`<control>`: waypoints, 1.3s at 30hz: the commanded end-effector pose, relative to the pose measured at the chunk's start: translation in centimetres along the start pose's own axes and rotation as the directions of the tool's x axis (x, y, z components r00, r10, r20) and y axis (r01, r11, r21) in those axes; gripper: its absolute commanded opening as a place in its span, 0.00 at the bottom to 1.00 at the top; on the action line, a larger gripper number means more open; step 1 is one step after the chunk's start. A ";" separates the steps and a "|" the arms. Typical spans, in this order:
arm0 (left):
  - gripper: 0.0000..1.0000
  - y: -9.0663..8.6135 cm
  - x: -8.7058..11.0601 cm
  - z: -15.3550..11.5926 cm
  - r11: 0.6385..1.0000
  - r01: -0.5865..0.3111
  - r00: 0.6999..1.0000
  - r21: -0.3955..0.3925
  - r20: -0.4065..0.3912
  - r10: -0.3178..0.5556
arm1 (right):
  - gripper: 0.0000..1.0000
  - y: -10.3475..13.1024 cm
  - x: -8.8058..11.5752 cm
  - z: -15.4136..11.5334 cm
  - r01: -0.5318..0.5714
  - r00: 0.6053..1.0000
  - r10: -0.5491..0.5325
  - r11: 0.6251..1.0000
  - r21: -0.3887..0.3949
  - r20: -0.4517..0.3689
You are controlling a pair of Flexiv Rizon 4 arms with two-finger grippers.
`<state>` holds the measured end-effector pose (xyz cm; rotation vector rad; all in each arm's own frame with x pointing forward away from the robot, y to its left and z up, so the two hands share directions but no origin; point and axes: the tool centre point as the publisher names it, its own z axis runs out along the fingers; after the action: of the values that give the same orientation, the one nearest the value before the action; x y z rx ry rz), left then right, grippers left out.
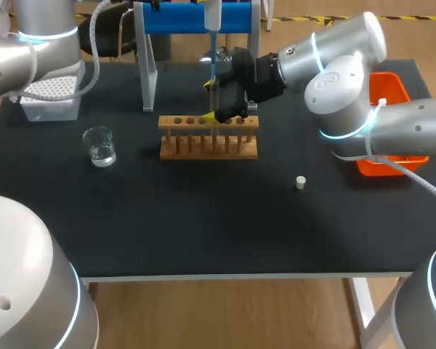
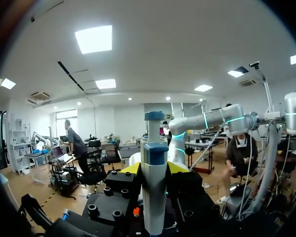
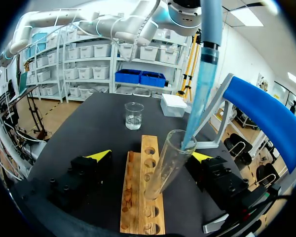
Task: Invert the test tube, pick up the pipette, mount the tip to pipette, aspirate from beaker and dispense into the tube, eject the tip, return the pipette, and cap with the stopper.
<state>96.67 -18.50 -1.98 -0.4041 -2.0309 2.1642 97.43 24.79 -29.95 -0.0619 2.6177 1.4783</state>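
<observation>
My left gripper [image 2: 154, 168] is shut on the white and blue pipette [image 2: 153, 187], which hangs upright over the wooden rack [image 1: 208, 138]. In the right wrist view the pipette's blue tip [image 3: 200, 98] reaches down into the mouth of a clear test tube [image 3: 165, 163] that leans in a rack hole [image 3: 138, 197]. My right gripper [image 3: 150, 155] stands open at the rack, one finger on each side of the tube and neither touching it. It also shows in the head view [image 1: 229, 115], over the rack. A glass beaker [image 1: 100, 145] holding some water stands left of the rack. The small white stopper [image 1: 301, 182] lies to the front right.
A white tip box [image 1: 49, 98] sits at the back left corner. The blue pipette stand [image 1: 196, 18] rises behind the rack. An orange bin [image 1: 389, 94] stands at the right edge, under my right arm.
</observation>
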 end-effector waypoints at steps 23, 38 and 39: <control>0.00 1.1 0.5 0.0 1.000 0.001 1.000 0.020 -0.009 -0.001 | 1.00 0.0 0.1 -0.1 0.000 1.000 0.000 1.000 0.001 0.000; 0.00 2.1 0.3 0.2 0.999 0.016 1.000 0.028 -0.015 -0.015 | 1.00 0.0 0.1 -0.1 0.000 1.000 0.000 1.000 0.001 0.000; 0.00 2.1 0.3 0.2 0.999 0.017 1.000 0.029 -0.015 -0.016 | 1.00 0.0 0.1 -0.1 0.000 1.000 0.000 1.000 0.001 0.000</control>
<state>96.21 -18.74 -3.97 -0.3908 -1.9912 2.1726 97.43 24.79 -29.95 -0.0619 2.6177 1.4783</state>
